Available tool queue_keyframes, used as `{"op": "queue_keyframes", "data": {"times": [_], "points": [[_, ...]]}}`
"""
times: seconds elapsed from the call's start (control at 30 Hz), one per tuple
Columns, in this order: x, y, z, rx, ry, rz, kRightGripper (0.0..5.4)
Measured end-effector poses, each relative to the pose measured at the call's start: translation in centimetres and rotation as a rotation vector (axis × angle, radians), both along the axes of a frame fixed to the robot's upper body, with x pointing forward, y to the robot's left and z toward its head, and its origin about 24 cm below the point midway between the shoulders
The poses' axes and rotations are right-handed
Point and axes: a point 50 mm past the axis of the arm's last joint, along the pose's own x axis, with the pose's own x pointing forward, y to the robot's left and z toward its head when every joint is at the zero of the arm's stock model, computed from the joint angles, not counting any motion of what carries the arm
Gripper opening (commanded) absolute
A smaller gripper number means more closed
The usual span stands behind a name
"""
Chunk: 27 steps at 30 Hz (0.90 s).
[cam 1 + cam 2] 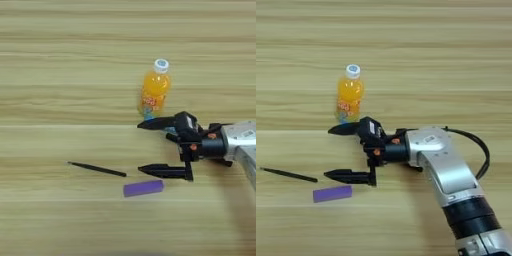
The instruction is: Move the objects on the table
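The hand (pixel 140 147) is seen spread wide and holding nothing, its far finger just beside the orange juice bottle (pixel 155 93), which could be tipped by any swing, while the purple block (pixel 143 188) and thin black stick (pixel 97 169) lie near on open counter (pixel 50 75).
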Motion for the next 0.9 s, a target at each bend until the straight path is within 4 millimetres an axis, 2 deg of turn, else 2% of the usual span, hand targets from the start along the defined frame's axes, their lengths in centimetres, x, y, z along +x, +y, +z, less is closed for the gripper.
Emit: {"op": "queue_keyframes", "data": {"times": [0.47,0.7,0.9], "points": [[0.3,3.3,-0.7,-0.069,-0.018,0.042,5.39],[0.5,5.6,0.6,-0.086,-0.115,0.027,5.39],[0.5,6.7,0.4,-0.099,-0.046,0.0,5.39]]}}
